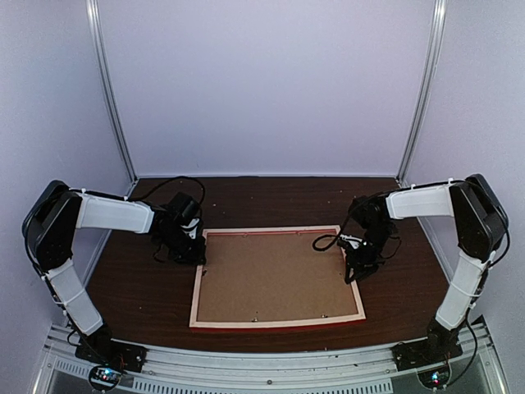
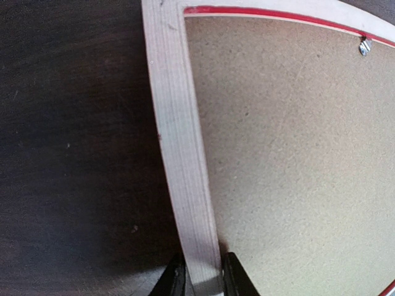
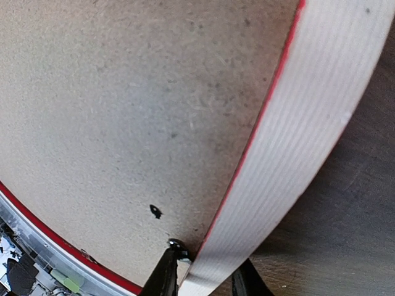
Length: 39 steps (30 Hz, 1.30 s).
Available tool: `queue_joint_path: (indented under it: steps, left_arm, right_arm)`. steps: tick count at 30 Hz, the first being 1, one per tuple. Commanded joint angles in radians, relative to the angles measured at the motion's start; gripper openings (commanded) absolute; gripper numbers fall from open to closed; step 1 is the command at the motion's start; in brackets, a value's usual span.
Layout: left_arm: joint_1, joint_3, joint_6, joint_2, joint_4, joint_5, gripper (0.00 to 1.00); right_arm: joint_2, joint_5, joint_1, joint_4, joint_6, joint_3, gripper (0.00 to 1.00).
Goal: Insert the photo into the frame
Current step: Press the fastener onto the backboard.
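Observation:
The frame [image 1: 279, 322] lies face down on the dark table, its pale wood back up and a thin red edge showing. A plain brown backing board [image 1: 275, 275] fills its opening. The photo is hidden. My left gripper [image 1: 199, 246] straddles the frame's left rail [image 2: 179, 135] near the far corner, one finger [image 2: 174, 280] on each side. My right gripper [image 1: 354, 271] is shut on the right rail [image 3: 308, 123]; its inner finger [image 3: 163, 277] rests on the backing board [image 3: 136, 105] beside a small metal tab.
The wooden table [image 1: 139, 287] runs out to white walls on three sides. A metal rail [image 1: 271, 365] carrying both arm bases lines the near edge. A small metal turn tab [image 2: 365, 47] sits on the frame's far rail.

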<state>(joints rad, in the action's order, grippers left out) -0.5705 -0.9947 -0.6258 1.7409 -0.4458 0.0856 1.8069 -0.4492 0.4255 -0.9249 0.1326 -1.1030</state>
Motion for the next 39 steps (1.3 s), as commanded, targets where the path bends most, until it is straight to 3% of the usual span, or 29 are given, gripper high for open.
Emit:
queue_joint_path:
  steps: [1,6,12,16,39]
  left_arm:
    - [-0.008,0.021,0.017,-0.003,-0.037,-0.011,0.23]
    - [-0.008,0.021,0.017,-0.001,-0.037,-0.011,0.23]
    - [-0.008,0.015,0.020,-0.003,-0.036,-0.009,0.23]
    - [-0.008,0.014,0.020,-0.001,-0.037,-0.010,0.23]
    - [-0.008,0.016,0.020,0.003,-0.037,-0.012,0.23]
  right_arm:
    - [0.048,0.017,0.002,0.020,-0.025,0.004,0.22]
    - [0.046,-0.017,-0.006,0.023,-0.031,-0.007,0.25]
    - [0.042,-0.036,-0.015,0.025,-0.023,-0.021,0.40]
    - [0.035,-0.029,-0.014,0.017,-0.022,-0.019,0.44]
    - [0.035,0.016,-0.040,-0.014,-0.037,-0.023,0.27]
